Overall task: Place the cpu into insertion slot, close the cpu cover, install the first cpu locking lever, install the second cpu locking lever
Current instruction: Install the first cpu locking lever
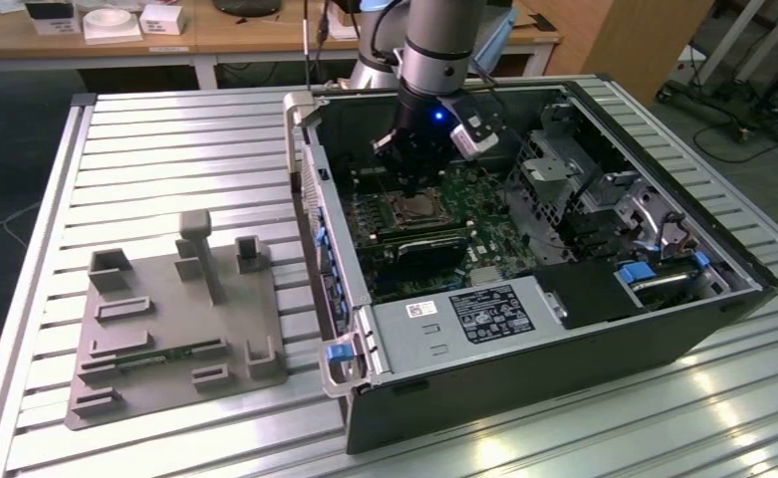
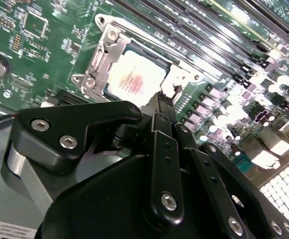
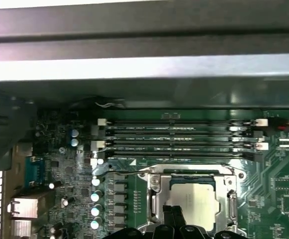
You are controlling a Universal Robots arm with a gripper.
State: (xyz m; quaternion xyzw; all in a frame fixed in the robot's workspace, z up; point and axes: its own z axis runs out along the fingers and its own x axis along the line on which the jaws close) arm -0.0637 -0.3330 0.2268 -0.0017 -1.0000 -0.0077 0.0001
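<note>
We see a slatted metal table (image 1: 162,139) with a grey fixture plate (image 1: 162,319) on the exterior view's left. On the exterior view's right an open computer case (image 1: 535,388) lies on its side. The robot arm (image 1: 435,50) reaches down into the far part of the case, over the green motherboard (image 1: 488,234).

The gripper (image 3: 174,215) hangs just above the far edge of the socket. Its fingers are drawn together with barely a sliver between them, and we see nothing held.

The cpu cover (image 3: 156,189) lies flat over the socket, beside the memory slots (image 3: 179,134). Through its open centre the cpu (image 3: 196,196) shows, seated in the insertion slot.

A thin wire (image 3: 127,171) runs along the socket's near edge. We take it for a locking lever, but we cannot tell whether it is latched.

With chip and cover down, we judge the lever steps to be in hand. Work here calls for a fine, steady push, since the wire is slim and small board parts crowd the socket.
</note>
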